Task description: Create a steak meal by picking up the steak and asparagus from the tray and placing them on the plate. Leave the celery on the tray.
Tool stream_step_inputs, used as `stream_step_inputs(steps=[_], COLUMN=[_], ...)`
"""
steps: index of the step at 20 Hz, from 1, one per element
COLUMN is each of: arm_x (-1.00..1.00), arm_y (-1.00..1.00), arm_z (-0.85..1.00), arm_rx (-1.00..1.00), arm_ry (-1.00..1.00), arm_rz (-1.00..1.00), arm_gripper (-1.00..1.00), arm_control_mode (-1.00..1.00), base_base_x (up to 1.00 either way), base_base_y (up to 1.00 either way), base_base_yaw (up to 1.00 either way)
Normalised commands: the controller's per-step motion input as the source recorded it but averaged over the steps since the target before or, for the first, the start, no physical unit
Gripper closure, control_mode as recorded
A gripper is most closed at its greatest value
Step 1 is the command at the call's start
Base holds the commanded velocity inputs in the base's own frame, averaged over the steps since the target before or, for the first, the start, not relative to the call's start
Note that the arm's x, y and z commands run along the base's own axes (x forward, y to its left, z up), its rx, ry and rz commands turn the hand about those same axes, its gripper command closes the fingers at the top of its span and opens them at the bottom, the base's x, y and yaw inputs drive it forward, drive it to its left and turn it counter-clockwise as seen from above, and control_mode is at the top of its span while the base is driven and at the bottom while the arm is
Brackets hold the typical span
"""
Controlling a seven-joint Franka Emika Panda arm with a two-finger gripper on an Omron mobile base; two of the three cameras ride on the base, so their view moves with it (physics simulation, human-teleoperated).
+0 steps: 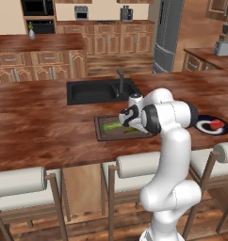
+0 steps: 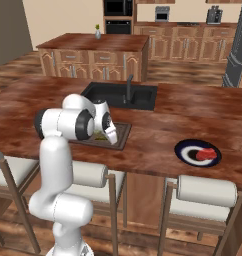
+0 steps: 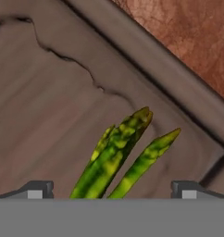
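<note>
The black sink (image 1: pixel 99 92) sits past the tray (image 1: pixel 101 133), and stools (image 1: pixel 21 181) line the near counter edge. The gripper (image 3: pixel 111 190) hangs low over the tray with its fingers wide apart. Between them lies the asparagus (image 3: pixel 115 155), its tips pointing to 1 o'clock. The celery (image 1: pixel 111 125) rests on the tray. The steak (image 2: pixel 207 153) is on the plate (image 2: pixel 185 150).

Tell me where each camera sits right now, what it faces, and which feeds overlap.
Left base view: behind the arm's left, looking forward and down over the counter; arm rises lower right, reaching over the tray with the celery.
Right base view: behind the arm's right; arm rises lower left, bent over the tray.
Hand view: on the hand, close above the tray, asparagus tips between the end effector fingertips.
Both base views share the sink, the tray, and the plate holding the steak.
</note>
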Motion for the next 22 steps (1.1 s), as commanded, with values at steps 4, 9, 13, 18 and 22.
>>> stream_step_inputs(steps=[4,9,13,18,22], arm_x=[0.26,0.13,0.00,0.00,-0.11], arm_y=[0.00,0.00,0.00,0.00,-0.05], arm_z=[-0.08,-0.32,-0.64,-0.21,-0.03], arm_rx=[0.00,0.00,0.00,0.00,0.00], arm_ry=[0.00,0.00,0.00,-0.02,-0.01], arm_rz=[0.00,0.00,0.00,0.00,0.00], arm_gripper=[-1.00,1.00,1.00,1.00,1.00], arm_control_mode=[-1.00,-1.00,-1.00,-1.00,-1.00], base_base_x=[0.00,0.00,0.00,0.00,0.00], base_base_y=[0.00,0.00,0.00,0.00,0.00], base_base_yaw=[0.00,0.00,0.00,0.00,0.00])
